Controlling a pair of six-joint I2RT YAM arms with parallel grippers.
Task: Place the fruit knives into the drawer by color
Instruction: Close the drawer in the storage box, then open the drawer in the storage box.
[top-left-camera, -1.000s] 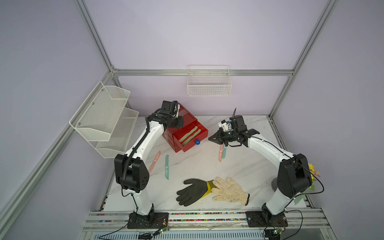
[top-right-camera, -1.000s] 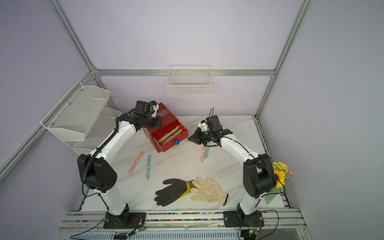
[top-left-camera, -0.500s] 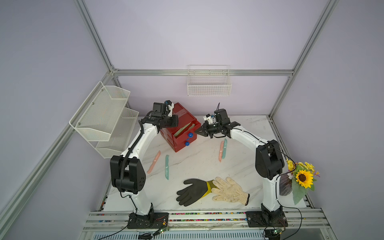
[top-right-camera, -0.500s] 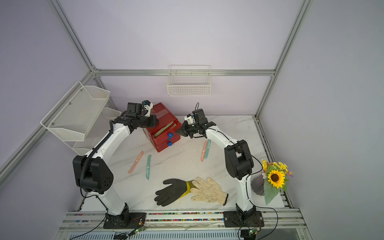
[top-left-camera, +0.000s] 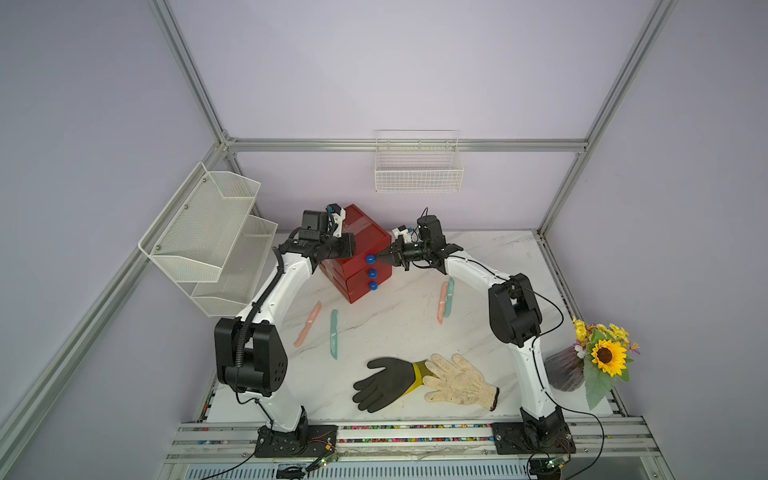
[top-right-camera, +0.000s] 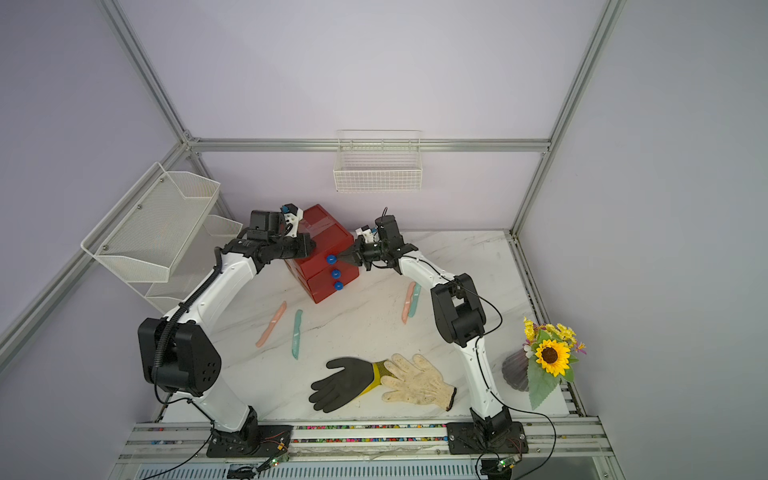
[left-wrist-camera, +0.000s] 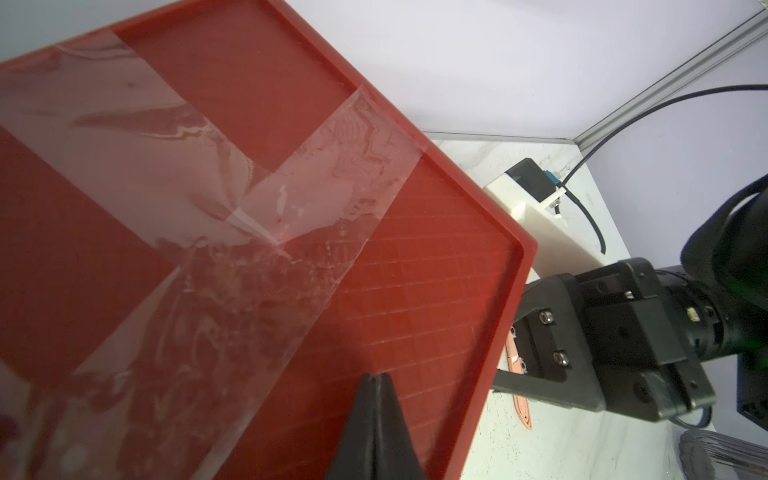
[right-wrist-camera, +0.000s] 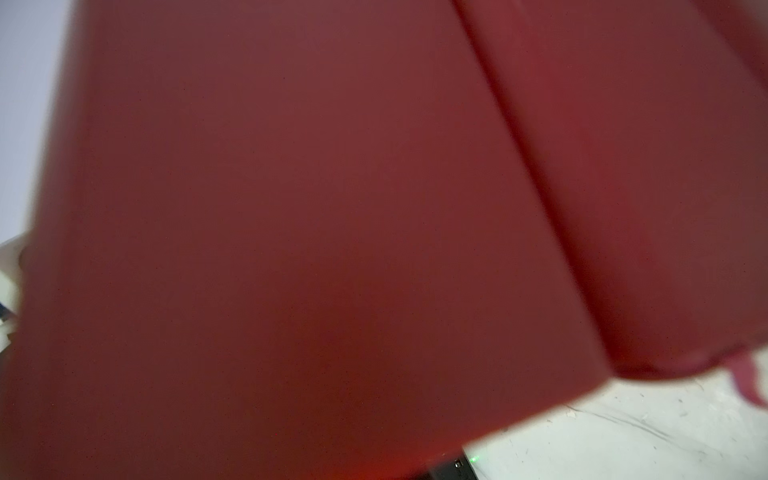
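near the bench's front edge a black glove's cuff and a cream glove's fingers overlap. further in, toward the left edge, a salmon knife (top-left-camera: 308, 324) and a teal knife (top-left-camera: 333, 340) lie side by side, apart. toward the right edge a second salmon knife (top-left-camera: 442, 302) and a second teal knife (top-left-camera: 449, 297) lie touching. by the back edge stands the red drawer cabinet (top-left-camera: 357, 272), all three drawers pushed in. the left gripper (left-wrist-camera: 376, 380), jaws together and empty, hangs over its taped top. the right gripper (top-left-camera: 384, 258), also closed on nothing, points at the top blue knob (top-left-camera: 370, 259).
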